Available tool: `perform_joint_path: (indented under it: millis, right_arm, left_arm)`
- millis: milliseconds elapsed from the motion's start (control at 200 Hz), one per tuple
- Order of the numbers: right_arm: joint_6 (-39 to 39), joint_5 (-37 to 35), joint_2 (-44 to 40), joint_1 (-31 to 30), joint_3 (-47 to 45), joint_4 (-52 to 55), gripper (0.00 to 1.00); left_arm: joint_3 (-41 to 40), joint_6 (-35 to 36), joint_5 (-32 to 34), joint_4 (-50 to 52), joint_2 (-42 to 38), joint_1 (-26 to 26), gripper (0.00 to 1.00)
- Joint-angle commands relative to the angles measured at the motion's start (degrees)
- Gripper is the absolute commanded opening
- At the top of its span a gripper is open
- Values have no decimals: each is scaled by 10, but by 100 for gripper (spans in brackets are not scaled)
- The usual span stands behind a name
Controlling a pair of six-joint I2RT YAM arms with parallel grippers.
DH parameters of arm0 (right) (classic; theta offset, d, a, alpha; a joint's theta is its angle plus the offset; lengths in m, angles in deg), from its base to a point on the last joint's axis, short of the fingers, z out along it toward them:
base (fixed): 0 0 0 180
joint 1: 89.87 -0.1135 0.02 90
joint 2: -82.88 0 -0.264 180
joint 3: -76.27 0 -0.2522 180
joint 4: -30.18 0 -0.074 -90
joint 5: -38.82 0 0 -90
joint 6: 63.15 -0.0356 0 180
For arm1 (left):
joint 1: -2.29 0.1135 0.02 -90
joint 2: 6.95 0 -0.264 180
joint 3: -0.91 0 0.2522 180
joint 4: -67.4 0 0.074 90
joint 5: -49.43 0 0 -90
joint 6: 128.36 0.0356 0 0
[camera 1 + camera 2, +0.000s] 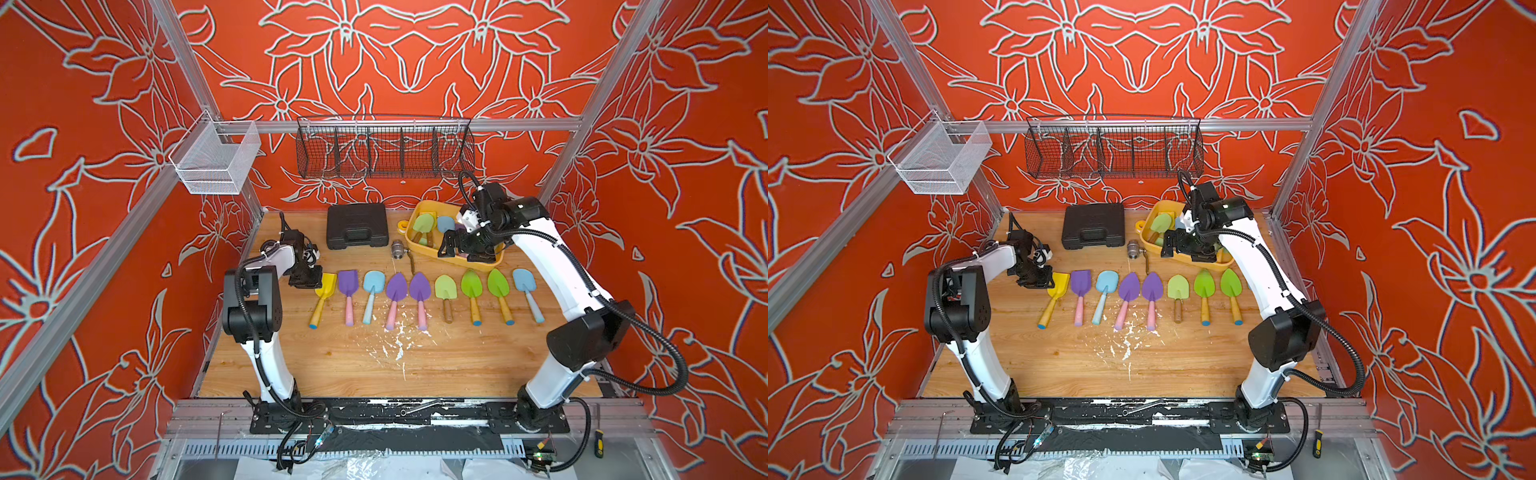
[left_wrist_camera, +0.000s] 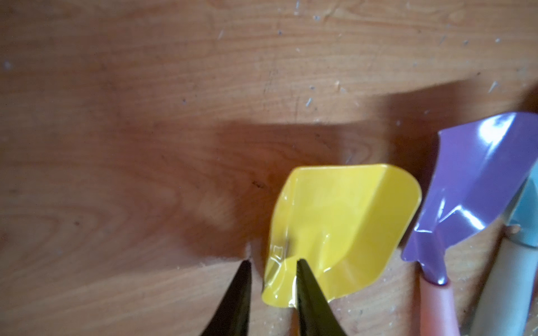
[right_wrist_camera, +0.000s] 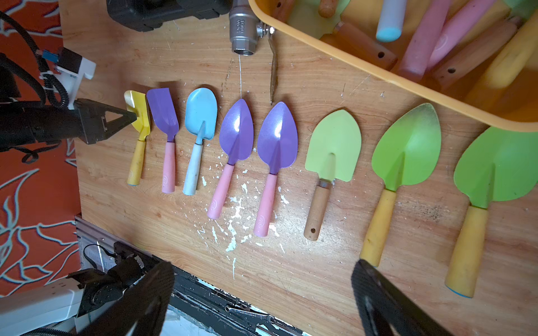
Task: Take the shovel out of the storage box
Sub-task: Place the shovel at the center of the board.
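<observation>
The yellow-orange storage box (image 1: 409,237) (image 1: 1144,240) (image 3: 436,96) sits at the back right of the wooden table. It holds several shovels, among them a green blade (image 1: 424,223) and pink and wooden handles (image 3: 422,40). My right gripper (image 1: 446,249) (image 1: 1169,247) (image 3: 262,291) hovers over the box's front half, wide open and empty. A yellow shovel (image 1: 323,293) (image 1: 1057,291) (image 2: 343,229) (image 3: 139,128) lies flat at the left end of a row of shovels. My left gripper (image 1: 318,278) (image 1: 1050,279) (image 2: 273,261) is at its blade's edge, jaws slightly apart and straddling that edge.
Several more shovels (image 1: 419,291) lie side by side across the table's middle. A black tool case (image 1: 356,226) and a metal valve (image 1: 398,249) stand left of the box. A black wire basket (image 1: 384,147) and a white mesh basket (image 1: 214,160) hang above.
</observation>
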Motion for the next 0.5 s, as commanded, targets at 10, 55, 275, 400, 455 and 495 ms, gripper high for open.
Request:
perform_joint_path:
  millis: [10,55,275,400,455,495]
  right_arm:
    - [4,-24,-4,5,-7,16,97]
    - [1,-45,-1,8,-5,20,97]
    - [-13,-94,47,63,26,23,95]
    - [2,-101,120,91,85,30,84]
    - [3,-99,155,101,114,30,79]
    - [3,-92,181,108,133,25,75]
  left_arm:
    - [14,-25,34,20,-34,13,46]
    - [23,-38,36,27,-47,23,54]
    - [74,-86,16,51,-145,34,74]
    - [113,-117,-25,73,-196,7,78]
    - [116,-127,-21,67,-225,-21,78]
    - [115,-137,-20,58,-247,-42,80]
